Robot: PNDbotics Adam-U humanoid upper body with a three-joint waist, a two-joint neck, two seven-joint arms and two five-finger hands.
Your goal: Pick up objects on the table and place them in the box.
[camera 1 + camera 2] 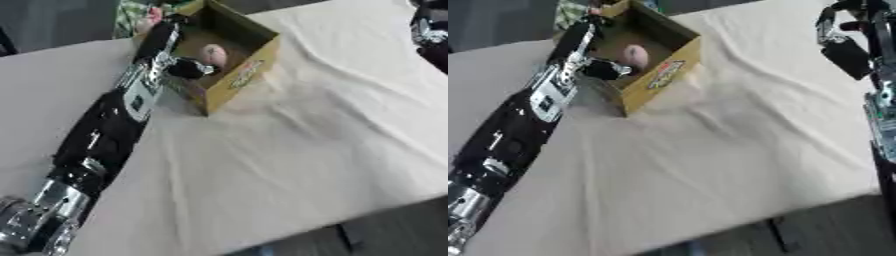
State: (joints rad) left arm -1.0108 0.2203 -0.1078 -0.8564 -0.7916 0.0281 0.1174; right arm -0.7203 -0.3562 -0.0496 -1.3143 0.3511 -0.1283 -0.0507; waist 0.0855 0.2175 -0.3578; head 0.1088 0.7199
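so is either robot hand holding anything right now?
Cannot tell for the left robot hand, at the box rim by a pink thing. Right robot hand holds nothing visible.

The box (229, 60) stands at the table's (289, 165) far left, a rounded object (214, 54) inside it.

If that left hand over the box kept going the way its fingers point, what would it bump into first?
Probably the far wall of the cardboard box. The left hand reaches over the box's left side, pointing up-table; the pink object lies beside that line. Depth is unclear.
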